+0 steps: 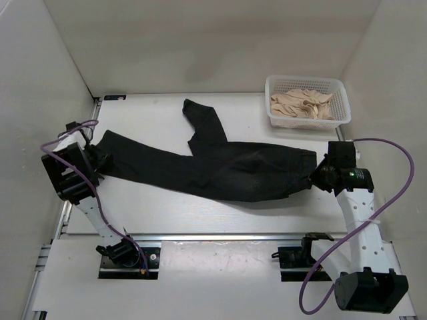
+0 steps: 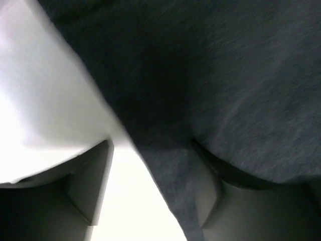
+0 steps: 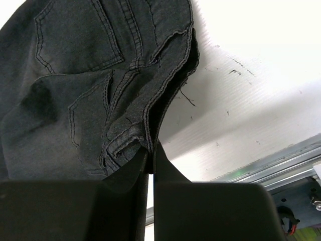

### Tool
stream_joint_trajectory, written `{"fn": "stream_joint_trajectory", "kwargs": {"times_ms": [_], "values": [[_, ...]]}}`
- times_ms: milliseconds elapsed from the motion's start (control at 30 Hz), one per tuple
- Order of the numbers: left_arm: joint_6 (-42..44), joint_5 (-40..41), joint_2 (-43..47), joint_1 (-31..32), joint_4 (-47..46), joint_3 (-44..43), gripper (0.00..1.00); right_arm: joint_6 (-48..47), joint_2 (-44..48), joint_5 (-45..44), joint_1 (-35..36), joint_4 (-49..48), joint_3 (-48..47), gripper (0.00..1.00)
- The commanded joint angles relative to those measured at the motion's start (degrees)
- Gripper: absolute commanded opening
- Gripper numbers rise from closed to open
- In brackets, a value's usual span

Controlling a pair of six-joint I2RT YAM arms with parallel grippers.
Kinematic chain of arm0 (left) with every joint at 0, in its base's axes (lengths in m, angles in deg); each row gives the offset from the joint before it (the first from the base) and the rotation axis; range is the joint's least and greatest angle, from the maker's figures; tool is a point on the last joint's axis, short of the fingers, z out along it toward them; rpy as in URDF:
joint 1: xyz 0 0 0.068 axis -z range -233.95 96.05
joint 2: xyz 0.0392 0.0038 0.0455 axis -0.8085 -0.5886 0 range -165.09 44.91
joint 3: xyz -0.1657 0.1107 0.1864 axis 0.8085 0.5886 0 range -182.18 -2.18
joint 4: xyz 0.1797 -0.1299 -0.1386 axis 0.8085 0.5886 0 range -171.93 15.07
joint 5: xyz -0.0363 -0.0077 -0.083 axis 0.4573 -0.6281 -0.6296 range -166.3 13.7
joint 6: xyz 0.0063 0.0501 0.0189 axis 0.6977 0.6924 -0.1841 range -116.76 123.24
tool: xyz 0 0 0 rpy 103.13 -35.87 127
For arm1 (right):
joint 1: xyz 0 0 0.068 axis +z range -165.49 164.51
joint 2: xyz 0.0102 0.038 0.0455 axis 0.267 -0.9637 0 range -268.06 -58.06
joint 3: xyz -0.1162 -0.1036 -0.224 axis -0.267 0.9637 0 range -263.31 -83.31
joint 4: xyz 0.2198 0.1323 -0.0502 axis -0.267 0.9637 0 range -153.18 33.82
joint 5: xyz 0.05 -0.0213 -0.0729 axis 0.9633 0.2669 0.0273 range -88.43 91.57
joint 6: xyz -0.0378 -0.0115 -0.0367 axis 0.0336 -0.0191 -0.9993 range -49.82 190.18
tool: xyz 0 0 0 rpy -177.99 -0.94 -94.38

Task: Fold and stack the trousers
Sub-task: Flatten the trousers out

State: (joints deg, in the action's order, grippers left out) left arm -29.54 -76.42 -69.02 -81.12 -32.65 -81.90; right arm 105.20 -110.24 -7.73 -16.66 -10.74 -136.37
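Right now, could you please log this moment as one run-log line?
trousers: spread, unfolded | left gripper: open around leg end | right gripper: shut on waistband

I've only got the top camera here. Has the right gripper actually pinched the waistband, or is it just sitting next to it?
Observer: Pinched. On the right wrist view the right gripper is shut on the waistband edge of the trousers.
Operator: And the left one, on the leg?
Observer: Not closed. The left gripper is open; the leg cloth runs through the gap, with bare table showing beside it.
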Motion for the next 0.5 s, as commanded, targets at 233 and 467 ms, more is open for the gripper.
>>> {"fn": "stream_joint_trajectory", "kwargs": {"times_ms": [233, 467], "values": [[-1.94, -0.32, -9.11, 3.88, 1.51, -12.37, 0.1, -0.57, -7.22, 0.42, -0.32, -7.6, -4.68, 0.0], [-6.51, -4.63, -8.6, 9.86, 9.76, -36.52, 0.1, -1.8, -23.92, 1.03, -2.17, -5.62, -30.84, 0.0]]}}
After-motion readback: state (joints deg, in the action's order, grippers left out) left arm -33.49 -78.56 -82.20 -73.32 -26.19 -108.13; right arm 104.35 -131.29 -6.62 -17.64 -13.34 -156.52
